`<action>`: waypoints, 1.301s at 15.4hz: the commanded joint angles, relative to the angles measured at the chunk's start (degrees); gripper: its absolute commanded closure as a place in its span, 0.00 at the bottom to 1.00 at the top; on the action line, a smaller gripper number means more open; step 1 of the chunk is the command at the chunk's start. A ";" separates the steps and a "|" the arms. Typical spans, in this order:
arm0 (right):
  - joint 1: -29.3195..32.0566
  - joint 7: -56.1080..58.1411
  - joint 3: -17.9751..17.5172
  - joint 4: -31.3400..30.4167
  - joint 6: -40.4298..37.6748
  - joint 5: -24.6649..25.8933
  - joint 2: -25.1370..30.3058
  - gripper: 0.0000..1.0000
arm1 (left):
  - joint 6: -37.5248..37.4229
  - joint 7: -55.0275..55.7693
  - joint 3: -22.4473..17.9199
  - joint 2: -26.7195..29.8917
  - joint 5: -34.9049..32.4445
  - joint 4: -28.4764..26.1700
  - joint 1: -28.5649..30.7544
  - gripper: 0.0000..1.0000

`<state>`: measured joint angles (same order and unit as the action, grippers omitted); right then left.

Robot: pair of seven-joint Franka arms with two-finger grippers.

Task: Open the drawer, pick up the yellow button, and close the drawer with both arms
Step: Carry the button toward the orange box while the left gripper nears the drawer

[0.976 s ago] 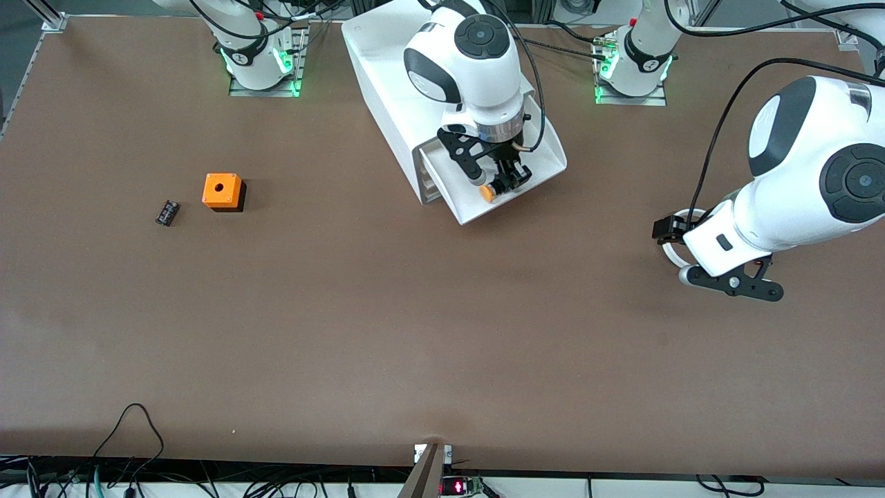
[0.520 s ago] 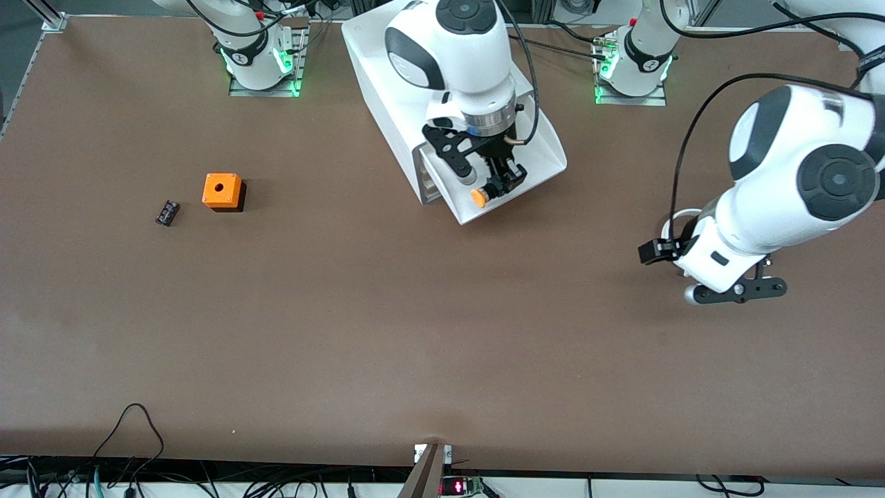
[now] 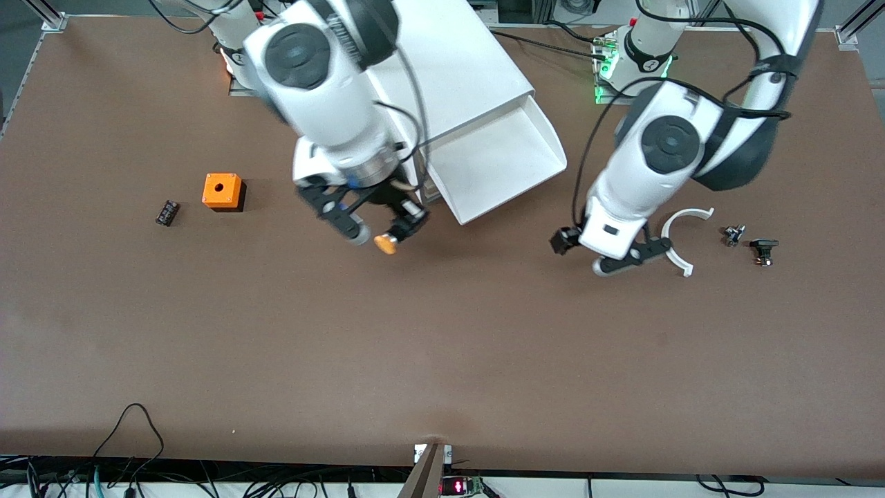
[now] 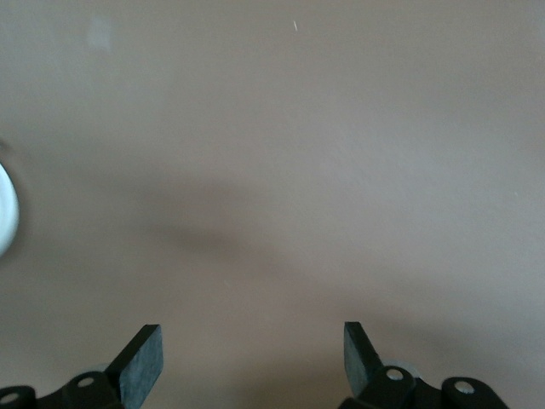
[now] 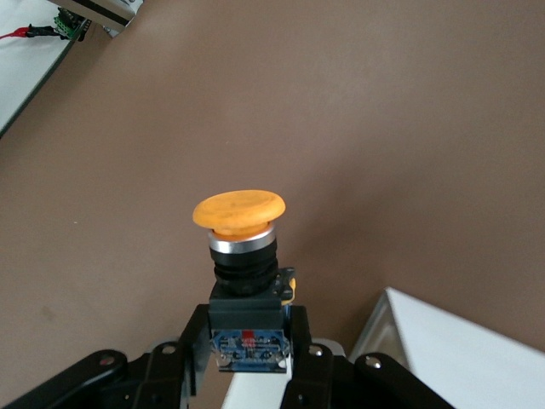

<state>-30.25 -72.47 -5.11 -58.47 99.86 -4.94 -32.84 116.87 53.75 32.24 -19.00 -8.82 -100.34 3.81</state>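
No legible writing. Right gripper [image 3: 401, 232] over bare brown matte surface [image 3: 442, 346] beside the cabinet [image 3: 449, 76], jaws pinching the button [image 5: 243, 247]: smooth round orange cap, metal ring, black-and-blue body. Drawer [image 3: 498, 162] pulled out, glossy white plastic. Left gripper [image 4: 251, 366] over surface near a white curved piece [image 3: 681, 238], jaws spread.

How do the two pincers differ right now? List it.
The right pincer is shut on the button; the left pincer is open and holds nothing. The right hangs over bare table beside the open drawer; the left hangs near a white ring piece. Both are black, two-fingered.
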 commanded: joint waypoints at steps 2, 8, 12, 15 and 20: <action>7.20 14.34 -0.86 -0.25 -4.05 -4.09 1.20 1.00 | 2.13 7.14 4.67 2.21 0.83 -5.48 0.76 0.07; 18.90 41.32 -0.69 -2.61 -8.54 -5.43 0.68 1.00 | 7.32 12.34 6.96 2.39 0.65 -10.40 0.68 0.09; 23.56 54.08 -0.60 -7.36 -7.75 -0.09 -0.29 1.00 | 6.70 12.43 8.89 2.30 0.83 -11.37 0.59 0.07; 24.89 57.96 -0.60 -12.18 -3.55 5.28 -1.35 1.00 | 6.61 12.43 11.78 2.22 2.05 -11.98 1.29 0.04; 27.52 62.09 -0.60 -22.90 7.16 9.60 -1.52 1.00 | 6.00 12.34 14.51 2.21 6.28 -12.86 1.11 0.01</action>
<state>-5.04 -13.06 -4.92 -75.40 102.46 3.57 -36.18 122.98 66.10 44.60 -18.84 -4.38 -111.27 3.98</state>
